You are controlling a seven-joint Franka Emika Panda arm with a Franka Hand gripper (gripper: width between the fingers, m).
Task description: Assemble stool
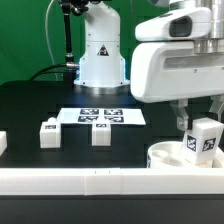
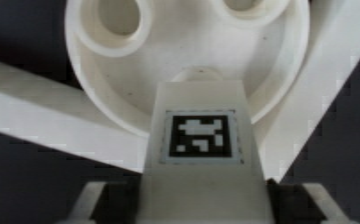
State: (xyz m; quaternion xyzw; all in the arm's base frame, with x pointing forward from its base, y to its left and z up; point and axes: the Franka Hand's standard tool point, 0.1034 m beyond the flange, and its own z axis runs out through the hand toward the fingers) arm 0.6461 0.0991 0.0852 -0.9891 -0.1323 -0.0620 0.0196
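The tool [image 2: 198, 204] was about half open, clamped on a tagged leg [image 1: 206, 141] held upright over the seat disc [image 1: 162, 157] (contact between the two could not be told). Two spare legs [image 1: 48, 133] lay on the worktop [image 1: 30, 105], well apart from the disc, towards the exterior view's left.

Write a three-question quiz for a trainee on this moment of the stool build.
1. True or false: the gripper is open and holds nothing.
2. Pick one. The thing that lies closest to the held leg is: A the seat disc; B the marker board; C the arm's base.
3. In a few words: what mark shows on the face of the held leg in the wrist view?

Key: 1 false, it is clamped on the leg. 2 A. 3 a black-and-white square tag.
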